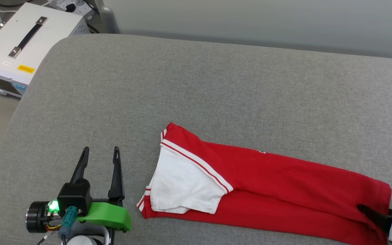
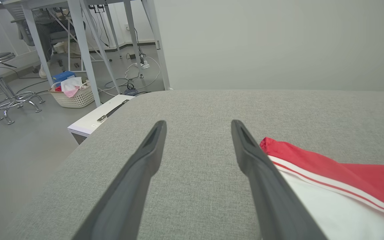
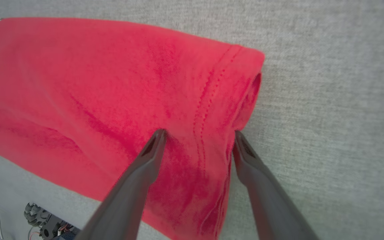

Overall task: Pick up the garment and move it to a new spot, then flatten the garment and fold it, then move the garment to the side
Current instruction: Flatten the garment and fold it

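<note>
Left gripper (image 1: 101, 149): fingers apart, empty, over bare grey cushion (image 1: 182, 85).
Right gripper (image 3: 199, 132): fingers apart, straddling the hem corner, not clamped.
Garment (image 1: 284, 183): long folded strip; sleeve end just right of my left gripper, hem end under my right.
Handling: I'd guess light, soft and floppy, so the layers may slip; pinch all layers at both ends.
Count: one garment, one white sleeve (image 1: 182, 183) showing, two grippers.
</note>
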You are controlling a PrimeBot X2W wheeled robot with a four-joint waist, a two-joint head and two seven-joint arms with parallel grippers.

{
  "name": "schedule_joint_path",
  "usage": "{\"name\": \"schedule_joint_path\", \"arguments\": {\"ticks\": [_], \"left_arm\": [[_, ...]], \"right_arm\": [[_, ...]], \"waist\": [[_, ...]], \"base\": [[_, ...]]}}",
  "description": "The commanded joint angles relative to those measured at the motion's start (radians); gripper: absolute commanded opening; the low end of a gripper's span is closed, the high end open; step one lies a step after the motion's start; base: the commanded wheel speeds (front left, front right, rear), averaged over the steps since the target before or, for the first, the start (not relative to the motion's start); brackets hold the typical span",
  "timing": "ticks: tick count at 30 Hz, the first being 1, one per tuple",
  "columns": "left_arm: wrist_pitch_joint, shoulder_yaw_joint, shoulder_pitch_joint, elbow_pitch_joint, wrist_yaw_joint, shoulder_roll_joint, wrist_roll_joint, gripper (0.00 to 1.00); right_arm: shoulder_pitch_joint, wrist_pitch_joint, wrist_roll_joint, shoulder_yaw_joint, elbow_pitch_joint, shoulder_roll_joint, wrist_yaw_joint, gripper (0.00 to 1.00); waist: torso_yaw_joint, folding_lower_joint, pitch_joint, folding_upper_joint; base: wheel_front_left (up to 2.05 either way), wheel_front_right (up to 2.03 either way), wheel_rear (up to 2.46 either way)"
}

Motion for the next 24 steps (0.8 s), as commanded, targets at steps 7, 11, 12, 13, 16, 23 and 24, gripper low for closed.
{"name": "schedule_joint_path", "arguments": {"ticks": [7, 11, 12, 13, 16, 23, 24], "left_arm": [[-0.006, 0.085, 0.021, 0.026, -0.086, -0.094, 0.106, 1.0], [-0.006, 0.126, 0.028, 0.031, -0.121, -0.134, 0.15, 1.0], [-0.006, 0.136, 0.03, 0.03, -0.129, -0.145, 0.162, 1.0], [-0.006, 0.143, 0.032, 0.03, -0.136, -0.152, 0.171, 1.0], [-0.006, 0.169, 0.04, 0.028, -0.155, -0.176, 0.197, 1.0], [-0.006, 0.215, 0.062, 0.031, -0.193, -0.207, 0.242, 1.0], [-0.006, 0.22, 0.065, 0.032, -0.198, -0.21, 0.245, 1.0]], "right_arm": [[-0.04, -0.041, -0.001, 0.084, 0.091, 0.06, -0.001, 1.0], [-0.056, -0.065, 0.014, 0.13, 0.113, 0.07, -0.001, 1.0], [-0.06, -0.071, 0.018, 0.143, 0.117, 0.068, -0.001, 1.0], [-0.063, -0.079, 0.02, 0.15, 0.12, 0.065, -0.001, 0.72], [-0.069, -0.114, 0.029, 0.166, 0.133, 0.05, -0.001, 0.0], [-0.064, -0.184, 0.067, 0.16, 0.149, -0.01, -0.001, 0.0], [-0.063, -0.19, 0.071, 0.156, 0.15, -0.019, -0.001, 0.0]], "waist": [[0.03, 0.0, 0.031, 0.0], [0.03, 0.0, 0.033, 0.0], [0.029, 0.0, 0.033, 0.0], [0.028, 0.0, 0.032, 0.0], [0.023, 0.0, 0.026, 0.0], [0.007, 0.0, 0.0, 0.0], [0.004, 0.0, -0.004, 0.0]], "base": [[0.0, 0.0, 0.0], [0.0, 0.0, 0.0], [0.0, 0.0, 0.0], [0.0, 0.0, 0.0], [0.0, 0.0, 0.0], [0.0, 0.0, 0.0], [0.0, 0.0, 0.0]]}}
